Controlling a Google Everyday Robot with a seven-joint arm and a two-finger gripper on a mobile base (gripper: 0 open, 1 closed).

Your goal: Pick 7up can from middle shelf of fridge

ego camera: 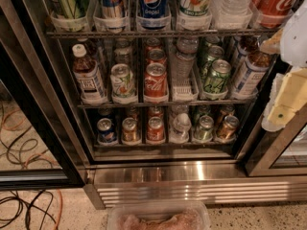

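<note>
End effector [287, 97] hangs at the right edge of the fridge [201, 174] opening, outside the racks. It is open, though how far cannot be told, and carries nothing. 7up can [123, 82] stands upright at the front of the middle shelf [168, 103], well left of the end effector at about its height, with the Coke can [155, 83] just beside it on the near side and the tea bottle [88, 78] on the far side. Judged step is approach: traverse left in front of the rack, line up with the 7up lane, enter straight and level below the upper rack, and close only around that can without nudging its neighbours.
</note>
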